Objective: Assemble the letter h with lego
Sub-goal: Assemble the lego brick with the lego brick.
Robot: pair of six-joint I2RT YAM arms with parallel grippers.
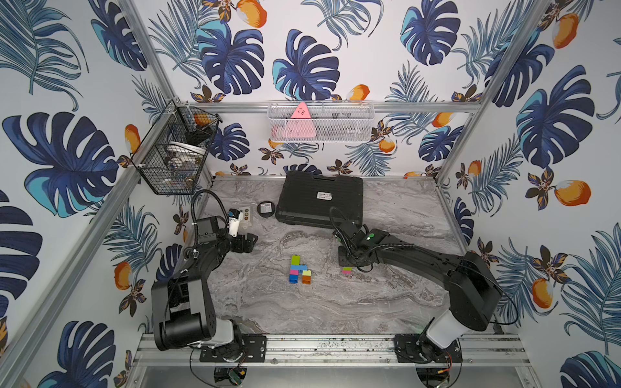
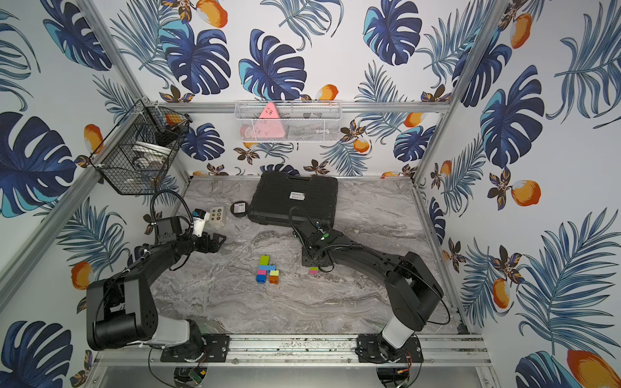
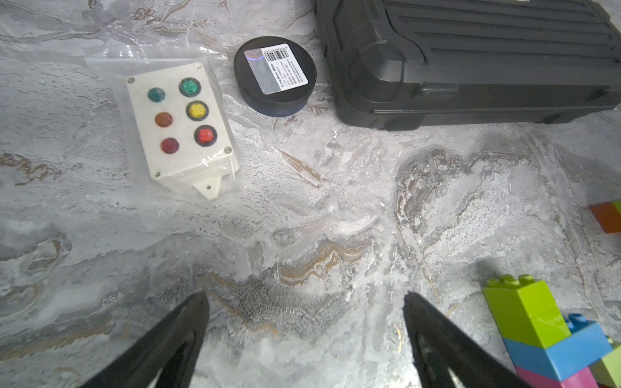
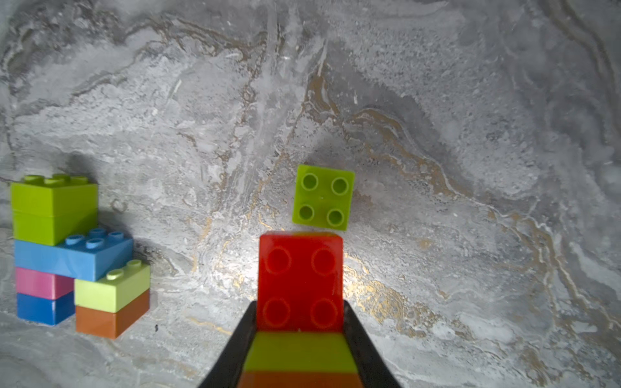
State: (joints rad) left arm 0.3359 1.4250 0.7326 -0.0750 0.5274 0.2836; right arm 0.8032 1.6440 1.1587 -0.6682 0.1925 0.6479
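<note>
Clearly the right gripper (image 4: 300, 306) is clamped on a red, lime and orange stack (image 4: 300, 268), with a loose lime brick (image 4: 323, 198) on the tabletop (image 1: 336, 302) just beyond. The part-built h (image 1: 297, 270) lies at its 9 o'clock, well apart. The stack probably belongs there: carry it level and square the studs before pressing. The left gripper (image 3: 305, 297), spread wide and empty at the h's 10 o'clock, could steady it.

Grey marbled tabletop (image 1: 386, 302), gold-veined. At the back, black ribbed plastic case (image 1: 319, 198); just beside it, black round puck with barcode label (image 3: 275, 75), then white button box in clear bag (image 3: 178, 124). Mid-table, cluster of joined lime, blue, pink and orange lego bricks (image 1: 297, 268); near it, apart, single lime-green studded brick (image 4: 323, 198).
</note>
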